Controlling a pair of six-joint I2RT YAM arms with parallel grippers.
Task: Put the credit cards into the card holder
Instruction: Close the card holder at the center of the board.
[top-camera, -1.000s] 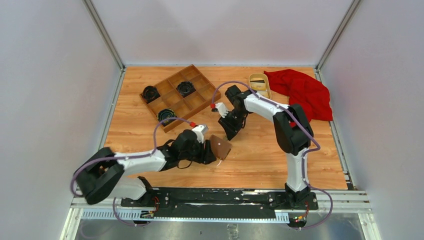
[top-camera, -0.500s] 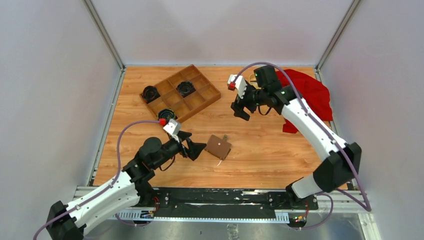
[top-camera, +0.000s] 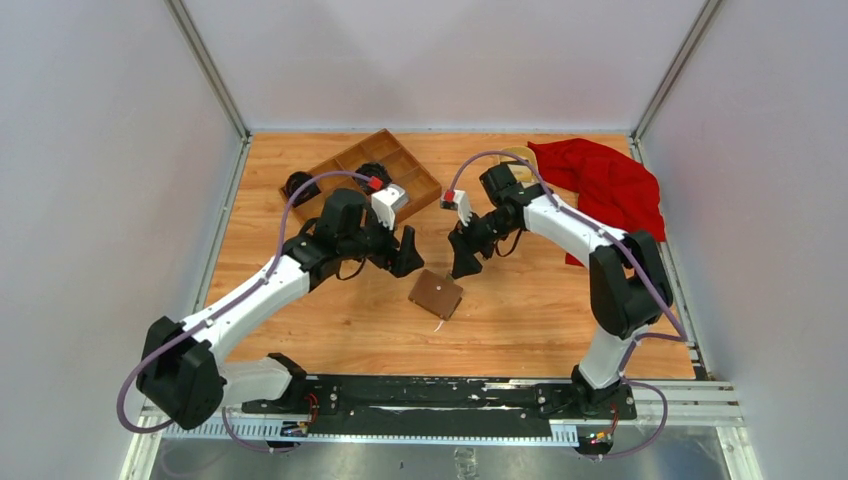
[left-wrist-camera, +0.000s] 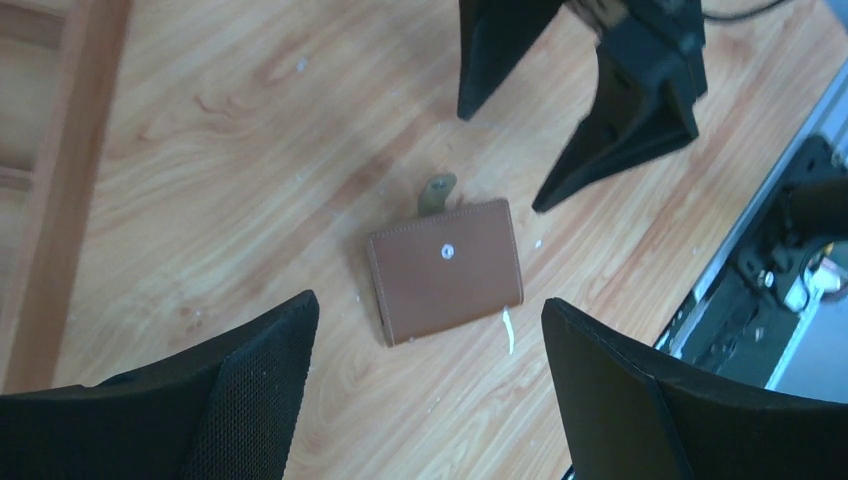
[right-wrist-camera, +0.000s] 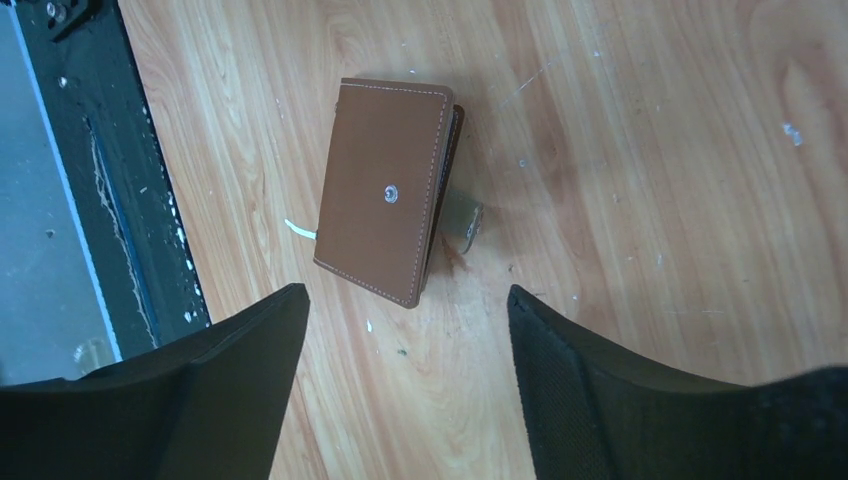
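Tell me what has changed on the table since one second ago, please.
The left gripper moved back from the card holder, now open. The right gripper swung toward the red cloth, then came back beside the card holder, open. The card holder lies closed where it was; wooden tray unchanged.

The desk (top-camera: 520, 320) under me is a light wood-grain board, scuffed and dotted with pale specks. Plain pale grey walls (top-camera: 440, 60) close me in on the left, far and right sides, with slim metal posts (top-camera: 207, 65) in the far corners. A black rail (top-camera: 440, 395) lines the near edge. The light is soft and even.
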